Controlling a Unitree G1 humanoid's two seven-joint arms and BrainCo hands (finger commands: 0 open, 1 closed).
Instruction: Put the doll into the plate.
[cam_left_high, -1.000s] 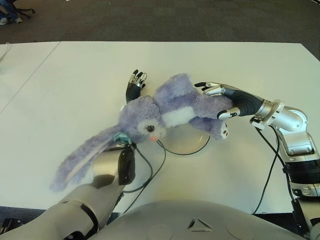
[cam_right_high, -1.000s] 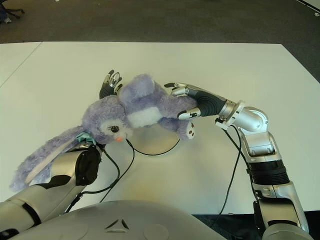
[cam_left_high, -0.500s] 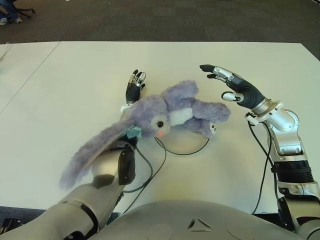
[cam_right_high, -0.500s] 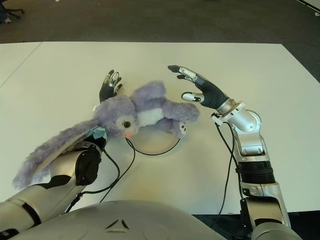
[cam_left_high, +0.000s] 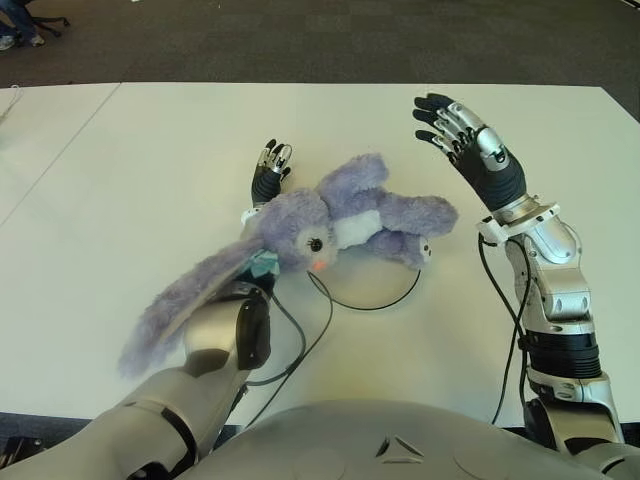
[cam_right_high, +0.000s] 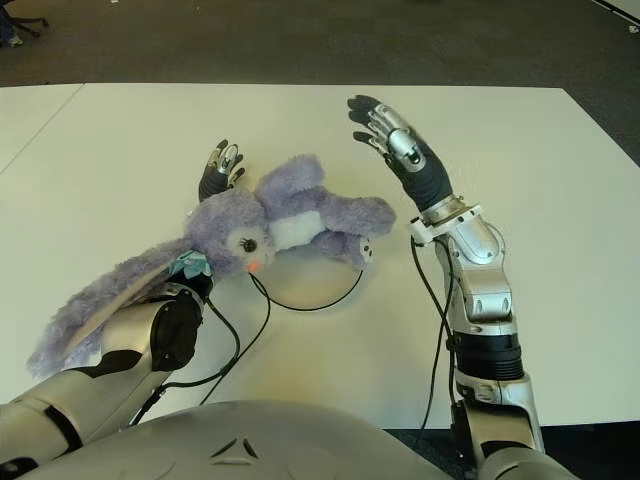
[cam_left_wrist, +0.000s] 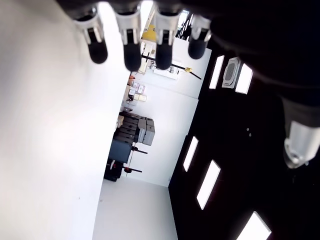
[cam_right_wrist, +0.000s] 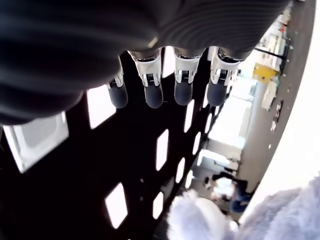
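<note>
Nearest the robot: doll's (cam_left_high: 330, 225) long ears trail toward the robot's left and drape over the left forearm. Head and body lie across the plate's (cam_left_high: 385, 303) far rim, long axis running left-right, feet to the right. Doll sits on the plate and white surface (cam_left_high: 130, 180), no hand holding it. Left hand (cam_left_high: 268, 172) shows just beyond the doll's head, fingers extended, grasping nothing. Farther out, right hand (cam_left_high: 462, 140) is raised, fingers spread, empty, up and to the right of the doll's feet. Left hand is nearer.
</note>
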